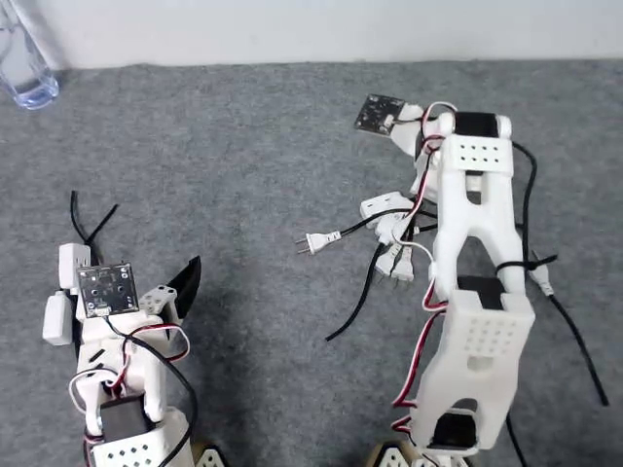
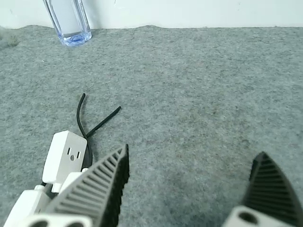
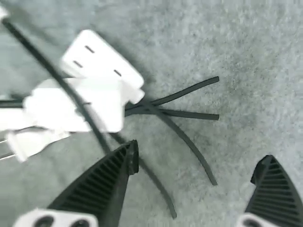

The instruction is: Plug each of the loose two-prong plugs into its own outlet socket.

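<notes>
My left gripper point(image 2: 193, 152) is open over bare carpet; its black finger point(image 1: 187, 280) shows in the high view at the lower left. A white outlet socket point(image 2: 66, 153) lies just beside it, with a short black cord point(image 2: 97, 124) behind. My right gripper point(image 3: 200, 151) is open above black cord ends point(image 3: 182, 111). Close by lie a white outlet socket point(image 3: 102, 64), a second white block point(image 3: 80, 106) and a white two-prong plug point(image 3: 28, 142). In the high view, a loose white plug point(image 1: 316, 241) on a black cord lies left of the right arm, and two more plugs point(image 1: 394, 263) lie beside that arm.
A clear glass point(image 2: 68, 21) stands at the far left corner by the wall point(image 1: 292, 29). Grey carpet point(image 1: 253, 156) lies open between the two arms. Black cords point(image 1: 355, 302) trail around the right arm's base.
</notes>
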